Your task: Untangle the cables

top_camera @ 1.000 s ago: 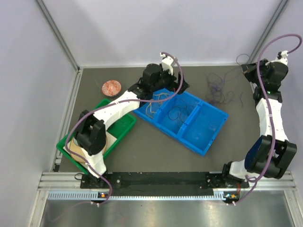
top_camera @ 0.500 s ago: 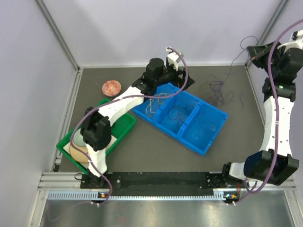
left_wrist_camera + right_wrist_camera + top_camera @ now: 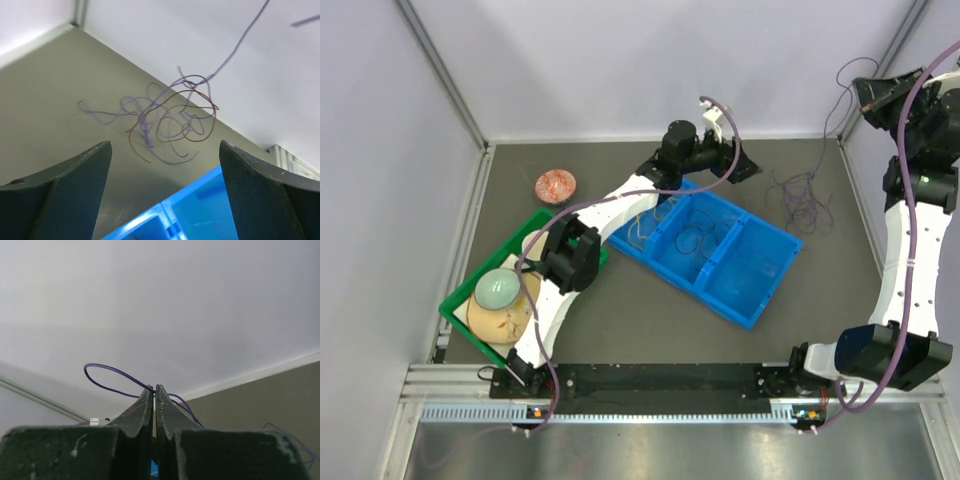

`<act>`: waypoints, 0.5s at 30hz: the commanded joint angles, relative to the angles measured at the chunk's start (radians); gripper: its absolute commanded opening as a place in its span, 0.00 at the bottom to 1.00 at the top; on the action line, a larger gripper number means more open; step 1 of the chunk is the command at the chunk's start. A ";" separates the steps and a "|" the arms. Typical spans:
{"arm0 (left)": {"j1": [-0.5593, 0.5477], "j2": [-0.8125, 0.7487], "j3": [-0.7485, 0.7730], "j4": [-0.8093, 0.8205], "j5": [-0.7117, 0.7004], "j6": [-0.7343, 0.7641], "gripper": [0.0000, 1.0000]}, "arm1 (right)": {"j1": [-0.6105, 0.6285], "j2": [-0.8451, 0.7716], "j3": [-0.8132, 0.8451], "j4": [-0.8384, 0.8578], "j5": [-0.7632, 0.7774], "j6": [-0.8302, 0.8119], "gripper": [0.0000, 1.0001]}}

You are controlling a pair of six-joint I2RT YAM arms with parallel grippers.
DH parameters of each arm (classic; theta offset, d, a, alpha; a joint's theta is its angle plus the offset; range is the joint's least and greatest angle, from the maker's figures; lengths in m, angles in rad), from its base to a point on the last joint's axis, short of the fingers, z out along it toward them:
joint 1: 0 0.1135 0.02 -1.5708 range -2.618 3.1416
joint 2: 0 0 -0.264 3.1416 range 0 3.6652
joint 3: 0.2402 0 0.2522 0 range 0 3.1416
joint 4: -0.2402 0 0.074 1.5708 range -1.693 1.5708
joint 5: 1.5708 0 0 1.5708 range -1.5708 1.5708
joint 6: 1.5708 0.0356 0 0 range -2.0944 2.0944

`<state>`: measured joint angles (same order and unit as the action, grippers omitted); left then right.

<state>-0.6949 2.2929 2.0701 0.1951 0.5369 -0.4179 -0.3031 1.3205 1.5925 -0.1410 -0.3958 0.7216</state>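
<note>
one purple strand [image 3: 110,371] is pinched in the fully closed right gripper [image 3: 154,390], which is held high at the far right corner [image 3: 865,95]. the strand runs down to the tangle [image 3: 805,195] lying on the table [image 3: 650,320] just beyond the blue bin [image 3: 752,322]. a few loose wires [image 3: 690,235] lie inside the bin's compartments. the left gripper [image 3: 745,168] hovers past the bin's far edge with its jaws spread wide and nothing between them. its own camera looks straight at the tangle [image 3: 172,117], a knot of purple and brownish loops, with the left gripper [image 3: 165,145] well short of it.

the step in hand looks like pulling one strand free by lifting it. the next move probably calls for the left gripper to go down onto the knot and pin or grip a different loop, so the lift draws the purple strand out and does not drag the whole bunch along. a thin, limp wire is easy to miss, so the jaws need to close right on a loop.

compared with a second ago, the right gripper has risen from well above the table to higher still, and the tangle has shifted rightward and stretched. the left arm has swung from over the bin toward the tangle.
</note>
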 commanded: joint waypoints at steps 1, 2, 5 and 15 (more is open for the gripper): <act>-0.046 0.039 0.079 0.107 0.057 -0.116 0.91 | 0.005 0.009 0.052 0.018 0.017 0.015 0.00; -0.054 0.048 0.081 0.107 0.046 -0.117 0.90 | 0.005 0.013 0.053 0.020 0.017 0.018 0.00; -0.066 0.066 0.073 0.130 0.008 -0.136 0.89 | 0.006 0.019 0.055 0.021 0.017 0.022 0.00; -0.071 0.100 0.103 0.004 -0.185 0.167 0.90 | 0.007 0.017 0.046 0.031 -0.002 0.032 0.00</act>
<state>-0.7727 2.3817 2.1006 0.2195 0.4694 -0.4290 -0.3031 1.3453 1.5936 -0.1493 -0.3882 0.7452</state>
